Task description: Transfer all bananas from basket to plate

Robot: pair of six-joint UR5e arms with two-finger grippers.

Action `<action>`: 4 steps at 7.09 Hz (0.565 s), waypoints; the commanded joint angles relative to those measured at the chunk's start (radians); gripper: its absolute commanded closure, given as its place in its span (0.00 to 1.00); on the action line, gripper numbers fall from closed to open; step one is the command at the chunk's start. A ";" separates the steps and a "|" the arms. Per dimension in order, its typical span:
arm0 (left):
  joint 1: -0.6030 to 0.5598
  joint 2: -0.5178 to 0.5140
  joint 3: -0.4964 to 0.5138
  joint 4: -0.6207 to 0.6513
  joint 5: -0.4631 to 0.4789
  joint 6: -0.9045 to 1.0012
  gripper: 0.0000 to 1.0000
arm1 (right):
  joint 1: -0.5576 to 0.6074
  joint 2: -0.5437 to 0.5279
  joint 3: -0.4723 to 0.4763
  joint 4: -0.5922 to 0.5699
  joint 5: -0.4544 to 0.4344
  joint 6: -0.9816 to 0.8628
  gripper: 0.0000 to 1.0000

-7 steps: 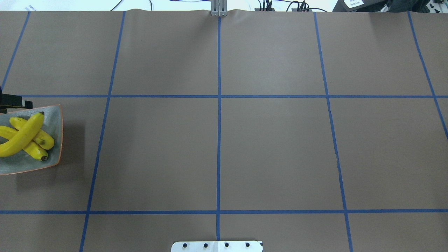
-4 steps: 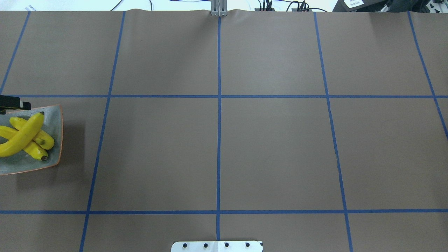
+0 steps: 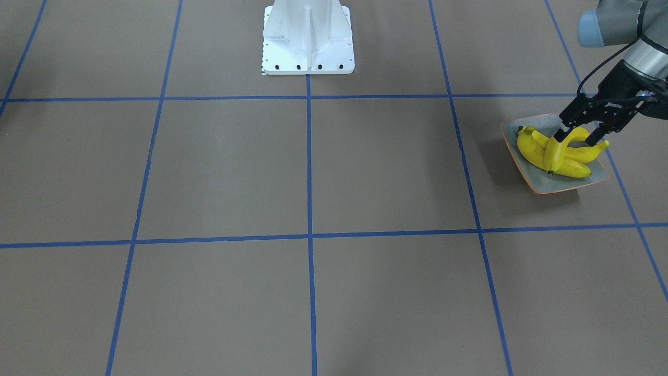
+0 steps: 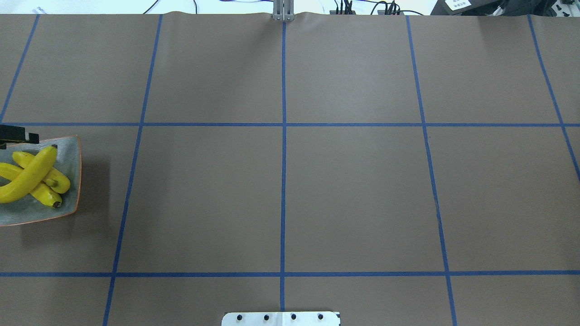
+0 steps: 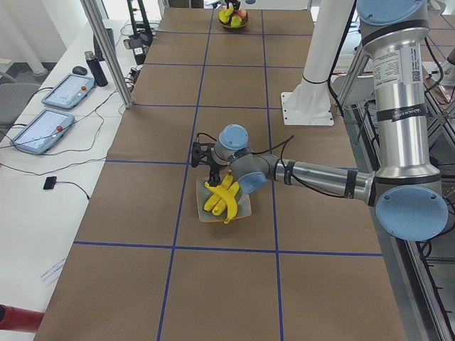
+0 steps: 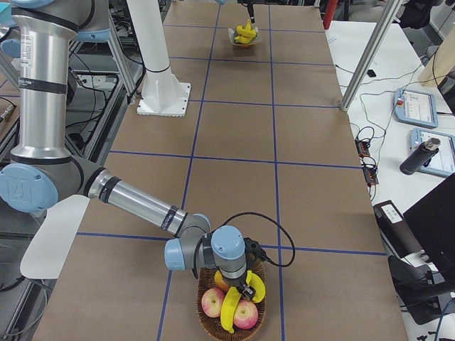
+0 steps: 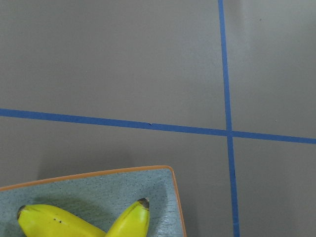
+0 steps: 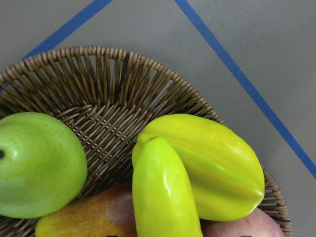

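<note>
Three yellow bananas (image 3: 556,154) lie crossed on the grey-green plate (image 3: 543,190) with an orange rim, at the table's left end; they also show in the overhead view (image 4: 31,174) on the plate (image 4: 70,149). My left gripper (image 3: 576,138) is open just above them, fingers either side of the top banana's end. A fourth banana (image 6: 227,312) lies in the wicker basket (image 6: 206,325) at the table's right end, seen close in the right wrist view (image 8: 163,197). My right gripper (image 6: 245,290) hovers over the basket; it is open, but I cannot tell if it is closing.
The basket (image 8: 98,79) also holds a green apple (image 8: 34,163), a yellow-green ribbed fruit (image 8: 212,168) and reddish apples (image 6: 212,302). The white robot base (image 3: 308,36) stands mid-table at the near edge. Blue tape lines grid the brown table.
The left gripper's part at the overhead view's left edge has hardly moved. The bananas on the plate have not moved.
</note>
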 commanded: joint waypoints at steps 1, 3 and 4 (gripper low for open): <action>0.000 0.000 0.000 0.000 0.000 0.000 0.00 | 0.000 -0.002 0.011 0.003 0.008 0.004 0.91; -0.002 0.000 0.000 0.000 -0.002 -0.002 0.00 | 0.002 -0.014 0.072 -0.008 0.012 0.004 1.00; 0.000 0.000 0.000 0.000 -0.002 -0.002 0.00 | 0.011 -0.019 0.080 -0.012 0.026 -0.001 1.00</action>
